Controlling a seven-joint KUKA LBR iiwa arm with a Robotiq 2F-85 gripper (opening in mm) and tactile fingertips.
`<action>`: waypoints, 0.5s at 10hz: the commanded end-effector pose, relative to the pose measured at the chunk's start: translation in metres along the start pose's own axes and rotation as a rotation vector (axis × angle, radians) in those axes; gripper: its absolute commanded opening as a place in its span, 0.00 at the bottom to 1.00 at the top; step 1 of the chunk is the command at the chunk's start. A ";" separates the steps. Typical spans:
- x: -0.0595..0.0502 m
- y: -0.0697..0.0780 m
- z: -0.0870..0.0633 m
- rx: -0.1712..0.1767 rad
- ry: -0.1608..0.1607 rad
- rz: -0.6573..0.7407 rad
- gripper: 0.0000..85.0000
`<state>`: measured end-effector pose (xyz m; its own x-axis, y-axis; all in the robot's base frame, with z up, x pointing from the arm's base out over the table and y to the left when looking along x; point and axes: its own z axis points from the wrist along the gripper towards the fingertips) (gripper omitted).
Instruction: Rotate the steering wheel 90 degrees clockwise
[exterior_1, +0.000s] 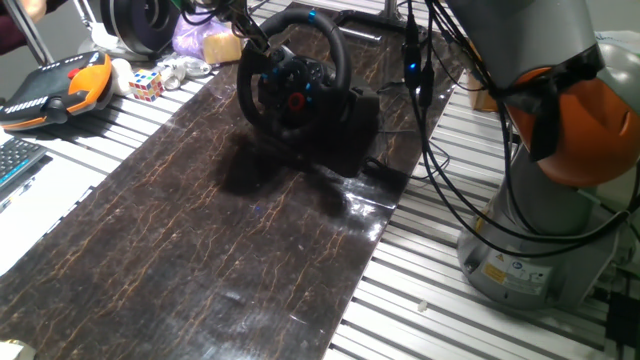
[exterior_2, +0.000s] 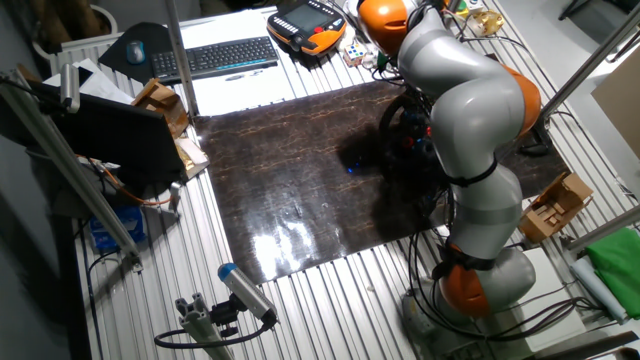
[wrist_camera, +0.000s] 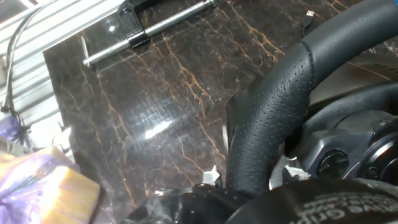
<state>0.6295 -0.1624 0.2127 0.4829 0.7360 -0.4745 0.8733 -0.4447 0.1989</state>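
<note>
- 1 steering wheel (exterior_1: 293, 80) stands at the far end of the dark marble-patterned mat (exterior_1: 200, 240) on the bench (exterior_1: 420, 290), tilted on its bulky black base (exterior_1: 350, 125).
- Its thick black rim is round, and the hub shows a red round button (exterior_1: 297, 100) with small blue lights near it.
- The pincer (exterior_1: 262, 47) comes from above and meets the upper left part of the rim in one fixed view; its jaws are on each side of the rim there.
- In the hand view the perforated leather rim (wrist_camera: 273, 118) fills the right half of the picture, very close to the camera, and the fingers are not clearly visible.
- I cannot tell if the pincer is really clenched on the rim or only placed around it.
- In the other fixed view the grey and orange arm (exterior_2: 465, 110) bends over the wheel and hides most of it.
- A metal clamp bar (wrist_camera: 149, 28) lies on the mat beyond the wheel in the hand view.
- To the left of the mat, on the slatted bench, there are an orange and black teach pendant (exterior_1: 60, 88), a Rubik's cube (exterior_1: 145, 84), and a yellow sponge in a purple wrap (exterior_1: 220, 45).
- A keyboard (exterior_2: 215, 57) lies near the pendant in the other fixed view.
</note>
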 end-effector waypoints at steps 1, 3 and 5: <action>0.000 0.000 0.000 0.000 -0.003 0.001 0.54; -0.001 0.000 0.001 0.000 -0.003 -0.001 0.46; -0.002 0.001 0.002 0.004 -0.006 -0.007 0.46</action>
<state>0.6289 -0.1652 0.2128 0.4769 0.7361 -0.4803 0.8762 -0.4416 0.1932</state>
